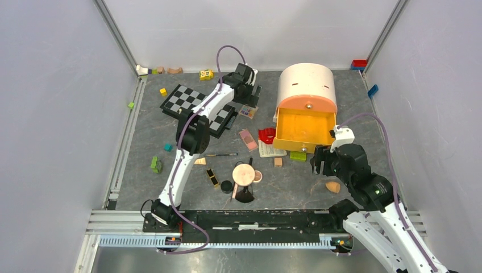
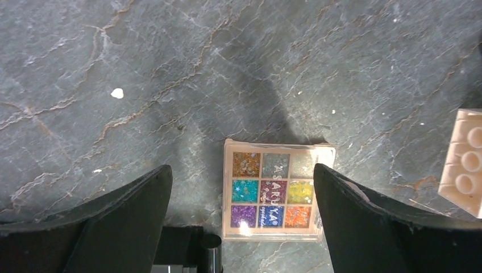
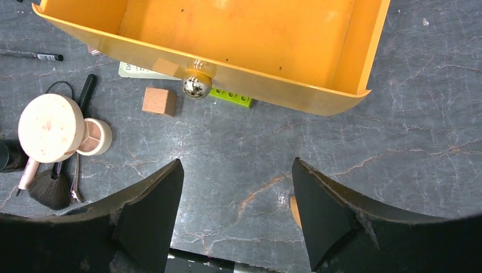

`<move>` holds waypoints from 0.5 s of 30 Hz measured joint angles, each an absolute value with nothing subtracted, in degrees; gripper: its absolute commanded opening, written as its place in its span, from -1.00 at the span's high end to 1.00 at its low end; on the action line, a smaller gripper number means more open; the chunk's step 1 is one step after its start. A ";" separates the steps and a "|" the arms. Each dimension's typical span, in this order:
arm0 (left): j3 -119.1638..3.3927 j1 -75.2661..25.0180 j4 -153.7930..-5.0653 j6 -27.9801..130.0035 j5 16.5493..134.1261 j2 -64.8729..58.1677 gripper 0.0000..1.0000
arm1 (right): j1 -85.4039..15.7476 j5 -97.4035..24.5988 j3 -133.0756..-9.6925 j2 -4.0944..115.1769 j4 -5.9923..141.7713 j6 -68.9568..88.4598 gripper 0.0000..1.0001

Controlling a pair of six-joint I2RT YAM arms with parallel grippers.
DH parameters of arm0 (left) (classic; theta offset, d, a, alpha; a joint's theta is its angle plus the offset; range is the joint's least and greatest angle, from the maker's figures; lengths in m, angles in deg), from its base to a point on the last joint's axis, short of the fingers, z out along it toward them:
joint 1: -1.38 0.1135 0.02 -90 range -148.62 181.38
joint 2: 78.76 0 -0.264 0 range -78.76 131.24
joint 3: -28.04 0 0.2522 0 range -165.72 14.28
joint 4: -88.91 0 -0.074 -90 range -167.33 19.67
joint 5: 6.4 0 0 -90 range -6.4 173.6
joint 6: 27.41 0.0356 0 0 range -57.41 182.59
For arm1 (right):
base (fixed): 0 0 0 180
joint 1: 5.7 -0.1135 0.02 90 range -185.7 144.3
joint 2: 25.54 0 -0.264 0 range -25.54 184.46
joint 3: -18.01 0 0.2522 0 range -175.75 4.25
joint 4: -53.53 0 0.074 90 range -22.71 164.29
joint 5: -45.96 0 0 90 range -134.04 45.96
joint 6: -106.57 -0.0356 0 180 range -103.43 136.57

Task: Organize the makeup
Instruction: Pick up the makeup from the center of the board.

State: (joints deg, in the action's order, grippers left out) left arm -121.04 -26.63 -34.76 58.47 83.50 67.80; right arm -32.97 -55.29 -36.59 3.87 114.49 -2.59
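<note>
Between the spread left fingers (image 2: pixel 119 222) lies the multicolour palette (image 2: pixel 276 191).

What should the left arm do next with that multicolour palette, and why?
Probably nudge the left gripper sideways toward the white brick, then lower. Its jaws are open above the palette, but the palette sits off-centre between them, with one edge hidden beneath a jaw.

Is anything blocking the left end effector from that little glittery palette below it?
Nothing visible does. The left end effector hovers open over the multicolour palette, which lies flat between its jaws. A white toy brick sits off to one side, apart from the palette.
</note>
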 measured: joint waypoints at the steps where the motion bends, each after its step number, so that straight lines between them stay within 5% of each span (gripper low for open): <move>1: -121.02 -26.70 -34.80 58.80 83.50 68.07 -1.00 | -32.97 -55.29 -36.41 3.80 114.34 -2.59 -0.54; 15: -121.02 -30.55 -35.22 61.42 85.82 69.44 -1.00 | -32.97 -55.25 -36.09 3.65 114.12 -2.64 -0.55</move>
